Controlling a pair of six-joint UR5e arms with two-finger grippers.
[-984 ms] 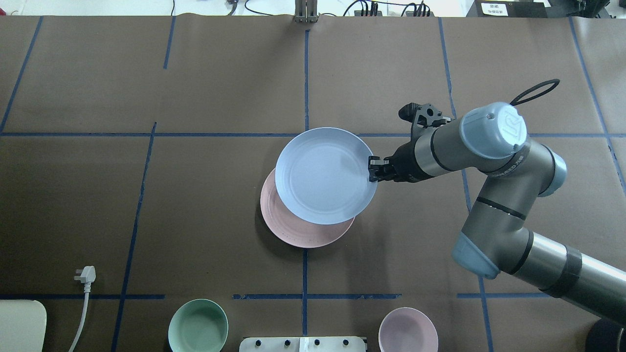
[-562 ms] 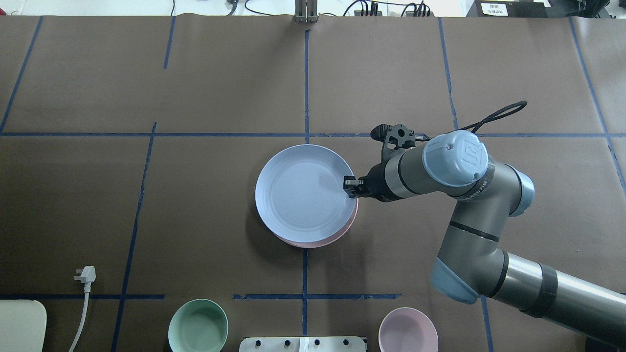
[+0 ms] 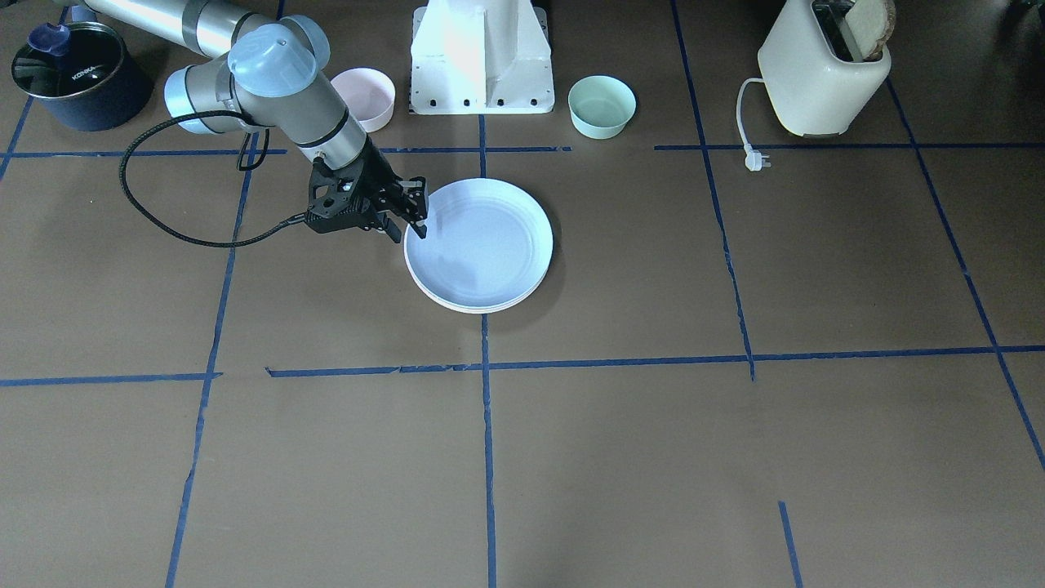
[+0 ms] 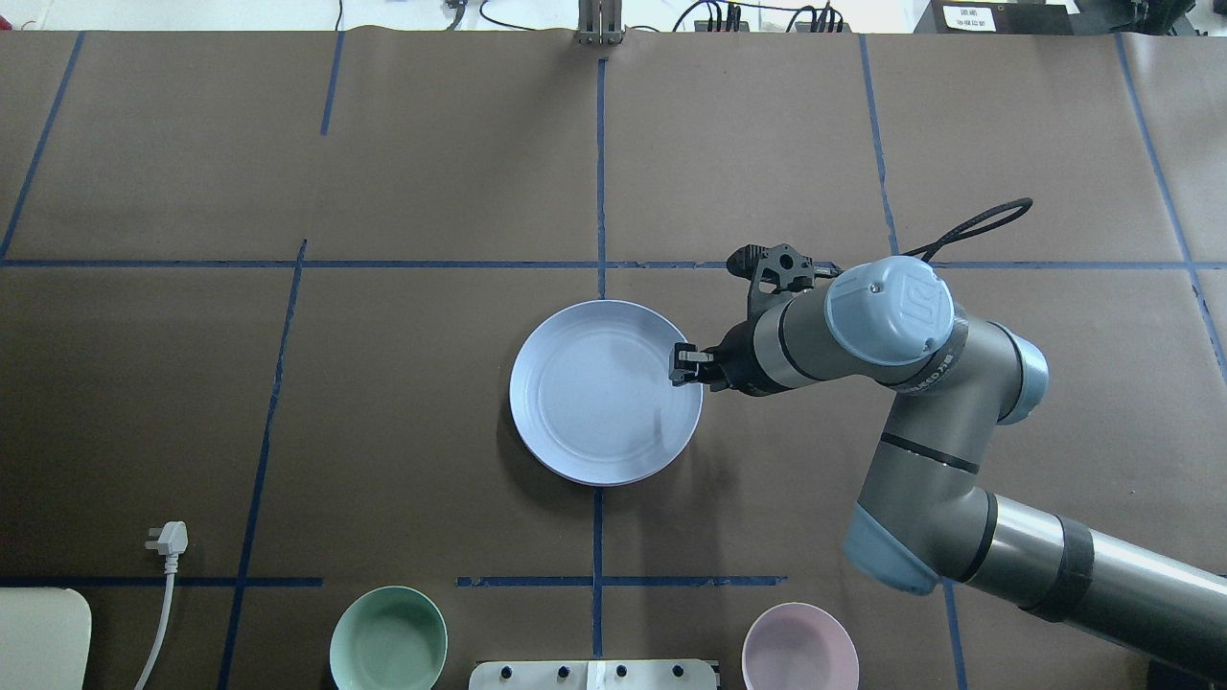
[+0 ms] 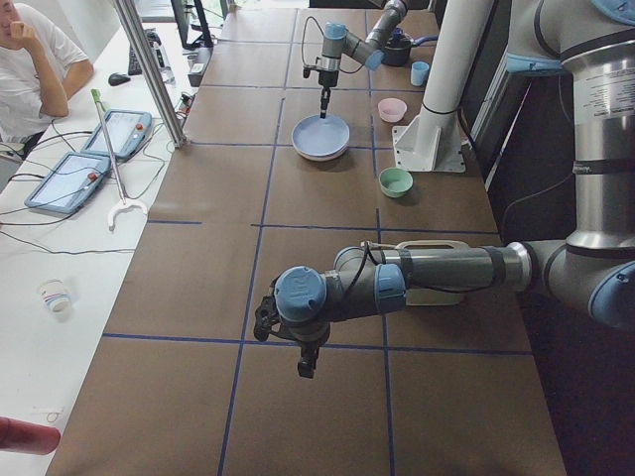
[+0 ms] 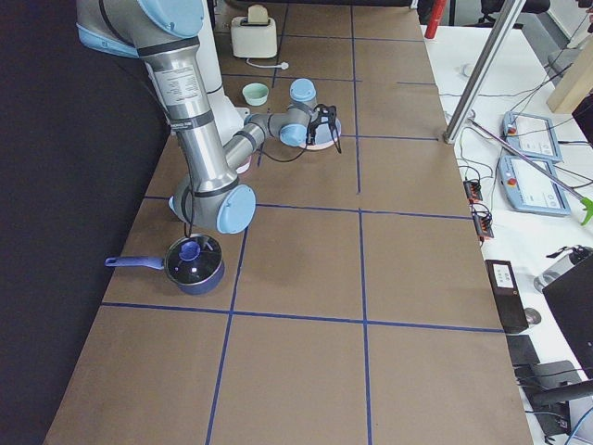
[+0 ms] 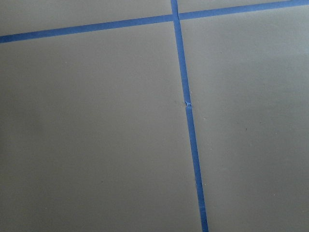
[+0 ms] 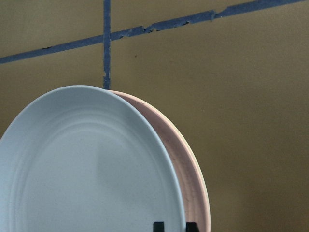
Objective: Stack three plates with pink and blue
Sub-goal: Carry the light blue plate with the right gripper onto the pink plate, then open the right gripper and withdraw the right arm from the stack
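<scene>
The light blue plate point(image 4: 599, 393) lies on top of the pale pink plate point(image 8: 190, 169) at the middle of the table, almost covering it. In the right wrist view the blue plate point(image 8: 87, 169) fills the lower left, and the pink rim shows along its right side. My right gripper point(image 4: 679, 364) is at the blue plate's right rim, opening to let go of it, with the rim between the fingertips point(image 8: 158, 226). It also shows in the front view point(image 3: 412, 224). The cream-white plate does not show apart from the stack. My left gripper point(image 5: 306, 362) hangs over bare table far from the plates; I cannot tell whether it is open or shut.
A mint-green bowl point(image 4: 388, 640) and a small pink bowl point(image 4: 799, 647) stand on either side of the robot's base point(image 3: 482, 57). A toaster point(image 3: 820, 69) with its loose plug point(image 4: 168, 539) is at the robot's left. A dark pot point(image 3: 77, 73) is at its right.
My right gripper carried the blue plate left and toward the robot until it was over the pink plate. The blue plate then came down flat onto the pink plate.
</scene>
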